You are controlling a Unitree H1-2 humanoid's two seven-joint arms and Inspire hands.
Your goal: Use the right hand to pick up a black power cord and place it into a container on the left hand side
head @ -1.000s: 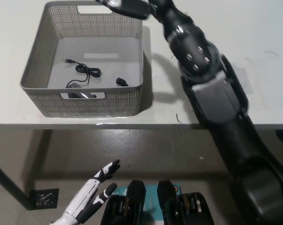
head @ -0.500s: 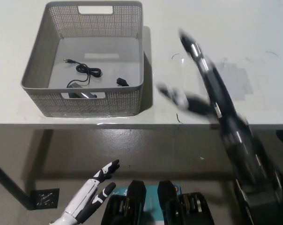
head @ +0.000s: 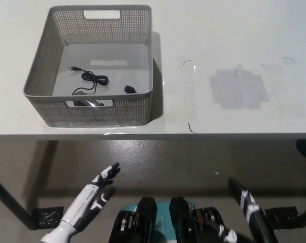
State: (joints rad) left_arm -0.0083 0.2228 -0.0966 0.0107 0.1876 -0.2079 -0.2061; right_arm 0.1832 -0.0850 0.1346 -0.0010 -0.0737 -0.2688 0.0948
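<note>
Head view, steep downward. Grey perforated container (head: 46, 101) at upper left of white table (head: 219, 30); black power cord (head: 89, 78) lies coiled on its floor w/ plug ends apart. Grey smudge patch (head: 239, 90) on table to the right. White left hand (head: 89, 200) below table edge, lower left, fingers spread, holding nothing. Black right arm (head: 249, 210) low at bottom right, blurred; hand state unclear.

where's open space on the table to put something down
The whole stretch right of the grey basket is bare white table, apart from a faint grey patch. The basket fills the left end and holds the black power cord. Both hands hang below the table edge.
</note>
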